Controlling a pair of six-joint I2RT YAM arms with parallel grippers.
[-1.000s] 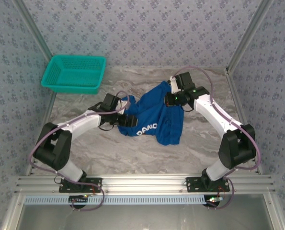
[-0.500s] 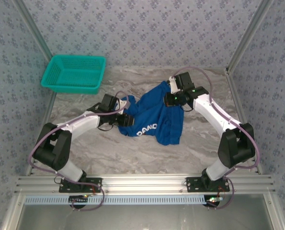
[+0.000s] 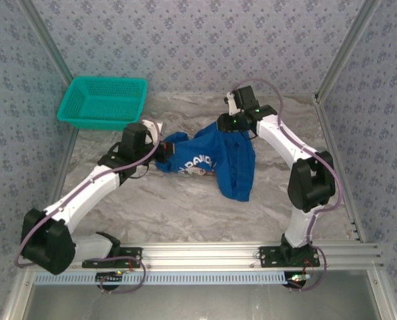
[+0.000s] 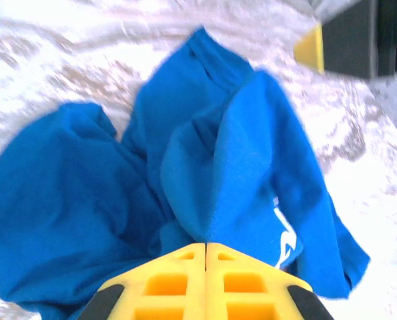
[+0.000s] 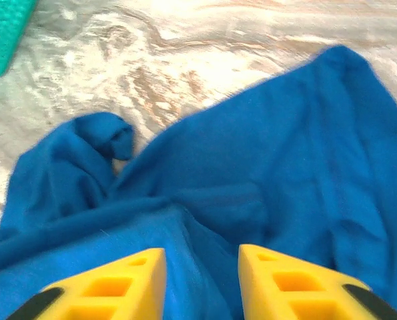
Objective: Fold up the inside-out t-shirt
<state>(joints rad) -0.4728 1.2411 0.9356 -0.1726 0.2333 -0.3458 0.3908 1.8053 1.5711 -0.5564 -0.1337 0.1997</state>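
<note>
Seemed mid-spreading: pinched shirt (image 3: 211,163) fold in clenched left gripper (image 4: 205,248); held right gripper (image 5: 201,252) released just above it. Needed flattening next.

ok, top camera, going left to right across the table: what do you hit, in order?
Teal basket → left claw → blue t-shirt → right arm's elbow
</note>
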